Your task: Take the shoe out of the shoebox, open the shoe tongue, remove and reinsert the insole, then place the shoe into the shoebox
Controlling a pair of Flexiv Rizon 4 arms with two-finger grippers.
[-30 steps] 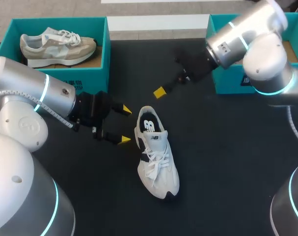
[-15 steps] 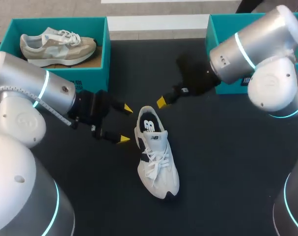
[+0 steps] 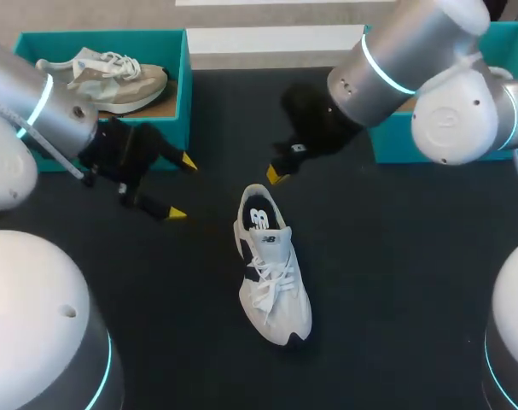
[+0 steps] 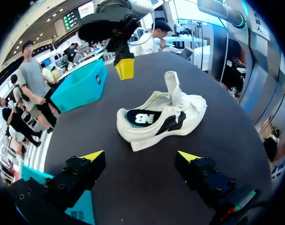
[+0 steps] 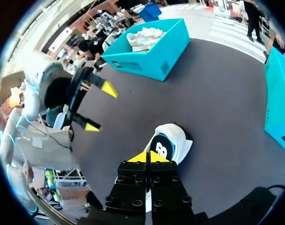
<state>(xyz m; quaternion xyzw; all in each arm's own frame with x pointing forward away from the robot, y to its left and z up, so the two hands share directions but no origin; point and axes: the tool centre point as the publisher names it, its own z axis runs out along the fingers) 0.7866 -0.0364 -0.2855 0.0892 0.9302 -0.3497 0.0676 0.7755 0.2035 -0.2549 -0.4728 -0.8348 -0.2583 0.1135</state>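
Shoe out of its box, insole step at hand

The white shoe (image 3: 274,282) lay on the matte black table (image 3: 395,256), heel at 12 o'clock, soft padded tongue (image 4: 173,86) standing up, dark flat insole (image 3: 259,216) showing. The right gripper (image 3: 277,177) hung over the heel, fingers pressed together on nothing; the left gripper (image 3: 179,187) was drawing away, spread wide and empty at 10 o'clock. Next, probably, the right fingers must part and pinch the insole's thin edge

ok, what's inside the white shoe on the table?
The shoe shows a dark insole at the heel opening. Forward of that the tongue and laces cover it, so the toe end can't be seen.
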